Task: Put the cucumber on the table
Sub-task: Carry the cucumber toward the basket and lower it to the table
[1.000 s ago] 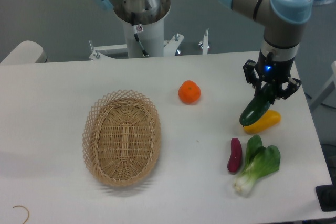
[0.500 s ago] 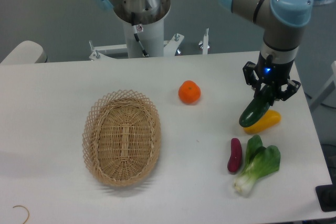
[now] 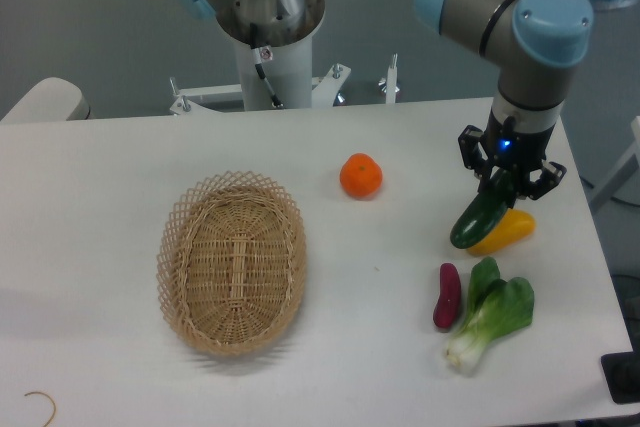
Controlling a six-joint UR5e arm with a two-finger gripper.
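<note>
The glossy dark green cucumber [image 3: 478, 218] hangs tilted in my gripper [image 3: 505, 184], its lower end down to the left. The gripper is shut on its upper end, at the right side of the white table [image 3: 100, 187]. The cucumber's lower end overlaps a yellow vegetable [image 3: 506, 232] in the view; I cannot tell whether it touches the table.
An orange [image 3: 361, 175] sits mid-table. An oval wicker basket [image 3: 232, 262] lies left of centre. A dark red-purple vegetable [image 3: 447, 295] and a bok choy [image 3: 492, 312] lie just below the cucumber. The table's right edge is close behind the gripper.
The gripper with the cucumber has shifted a little down over the last second. Nothing else has moved.
</note>
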